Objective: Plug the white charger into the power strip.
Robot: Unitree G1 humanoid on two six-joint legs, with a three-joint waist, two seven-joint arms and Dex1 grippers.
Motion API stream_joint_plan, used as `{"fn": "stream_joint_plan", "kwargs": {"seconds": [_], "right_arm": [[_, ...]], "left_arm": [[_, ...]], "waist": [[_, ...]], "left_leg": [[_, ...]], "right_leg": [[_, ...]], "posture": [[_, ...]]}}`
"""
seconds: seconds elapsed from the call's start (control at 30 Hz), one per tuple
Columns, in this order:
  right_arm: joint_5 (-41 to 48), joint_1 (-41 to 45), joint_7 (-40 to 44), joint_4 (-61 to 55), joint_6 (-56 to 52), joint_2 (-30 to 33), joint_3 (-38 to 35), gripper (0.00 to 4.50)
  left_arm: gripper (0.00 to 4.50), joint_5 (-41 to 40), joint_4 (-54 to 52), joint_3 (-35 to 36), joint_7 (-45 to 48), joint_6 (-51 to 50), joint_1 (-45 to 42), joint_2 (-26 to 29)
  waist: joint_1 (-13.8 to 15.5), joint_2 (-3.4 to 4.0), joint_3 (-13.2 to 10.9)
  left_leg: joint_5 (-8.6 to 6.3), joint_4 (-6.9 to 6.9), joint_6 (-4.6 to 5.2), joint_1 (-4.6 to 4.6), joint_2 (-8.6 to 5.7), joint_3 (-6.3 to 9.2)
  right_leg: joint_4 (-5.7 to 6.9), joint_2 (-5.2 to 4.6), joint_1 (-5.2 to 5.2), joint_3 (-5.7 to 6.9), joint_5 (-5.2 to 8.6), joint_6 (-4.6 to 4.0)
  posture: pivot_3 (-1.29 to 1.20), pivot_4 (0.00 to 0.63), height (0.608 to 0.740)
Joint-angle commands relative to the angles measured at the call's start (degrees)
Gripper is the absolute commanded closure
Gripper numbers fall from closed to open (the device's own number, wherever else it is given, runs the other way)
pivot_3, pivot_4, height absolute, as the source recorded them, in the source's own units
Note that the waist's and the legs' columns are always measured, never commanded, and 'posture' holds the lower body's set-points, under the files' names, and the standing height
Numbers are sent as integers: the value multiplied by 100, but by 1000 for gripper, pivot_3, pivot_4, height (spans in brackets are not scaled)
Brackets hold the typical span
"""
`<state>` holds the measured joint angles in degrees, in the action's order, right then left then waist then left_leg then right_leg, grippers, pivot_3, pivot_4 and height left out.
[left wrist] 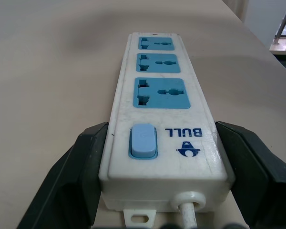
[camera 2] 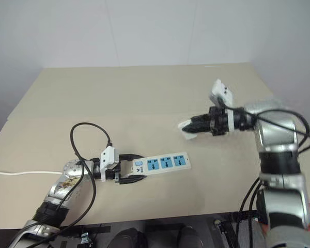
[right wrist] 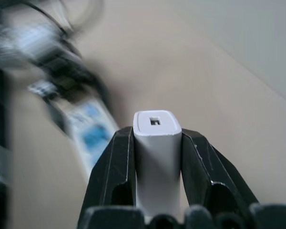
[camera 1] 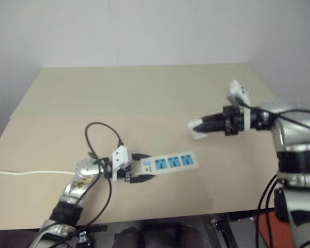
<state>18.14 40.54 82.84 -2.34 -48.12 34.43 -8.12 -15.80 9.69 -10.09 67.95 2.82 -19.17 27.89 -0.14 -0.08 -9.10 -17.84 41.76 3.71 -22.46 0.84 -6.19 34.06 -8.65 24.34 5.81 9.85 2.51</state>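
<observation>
On the near left of the table (camera 1: 144, 93), my left gripper (camera 1: 136, 174) clamped the switch end of the power strip (camera 1: 170, 162), marked "BULL". Well to the right, above the table, my right gripper (camera 2: 191, 125) pinched the white charger (right wrist: 157, 152).

Silver arms, white wrist boxes, black two-fingered grippers

Both forearms are rounded metallic silver shells joined by black bands. The left arm (camera 2: 62, 188) carries a brownish scuffed patch and a loose black cable (camera 2: 88, 150) looping above the wrist. A white boxy housing (camera 2: 107, 157) sits behind the left gripper (camera 2: 137, 171); a similar one tops the right gripper (camera 2: 192, 126). The fingers (right wrist: 112, 167) are matt black, wedge-shaped plastic.
</observation>
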Motion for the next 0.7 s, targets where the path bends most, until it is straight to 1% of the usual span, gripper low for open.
{"fn": "stream_joint_plan", "kwargs": {"seconds": [0.03,0.1,0.17,0.3,0.4,0.7], "right_arm": [[1010,-624,-477,-883,101,-628,-403,3404],[1112,-889,-722,-959,324,-935,-191,3404],[1201,-1027,-783,-927,658,-1204,16,3404],[1126,-1131,-701,-579,1599,-1604,452,3404],[1165,-1130,-517,-202,2277,-1836,625,3404],[920,-930,-86,902,3472,-1944,1184,3404]], "left_arm": [[1254,79,75,-134,321,191,52,101],[1254,110,134,-143,362,340,45,90],[1254,97,106,-153,370,267,49,93],[1254,15,-52,-140,349,66,117,89],[1254,-25,-231,-158,339,-134,219,135],[1254,-36,-522,-151,221,-340,385,174]], "waist": [[-25,0,0],[-53,1,1],[-57,1,1],[-59,1,1],[-52,1,1],[-57,2,1]], "left_leg": [[0,-1,0,4,1,0],[1,-1,-1,17,2,0],[0,0,0,18,1,-1],[0,-2,1,18,0,-2],[1,-2,1,14,-2,-4],[2,-2,-1,22,0,-7]], "right_leg": [[2,0,1,-6,-2,-3],[0,1,-5,-11,-2,-5],[0,1,-1,-20,-3,-6],[7,8,0,-21,-3,-7],[6,13,-2,-18,-3,-7],[5,18,-5,-20,-2,-7]], "posture": [[0,150,740],[0,150,740],[0,150,740],[0,150,740],[0,150,740],[0,150,740]]}}
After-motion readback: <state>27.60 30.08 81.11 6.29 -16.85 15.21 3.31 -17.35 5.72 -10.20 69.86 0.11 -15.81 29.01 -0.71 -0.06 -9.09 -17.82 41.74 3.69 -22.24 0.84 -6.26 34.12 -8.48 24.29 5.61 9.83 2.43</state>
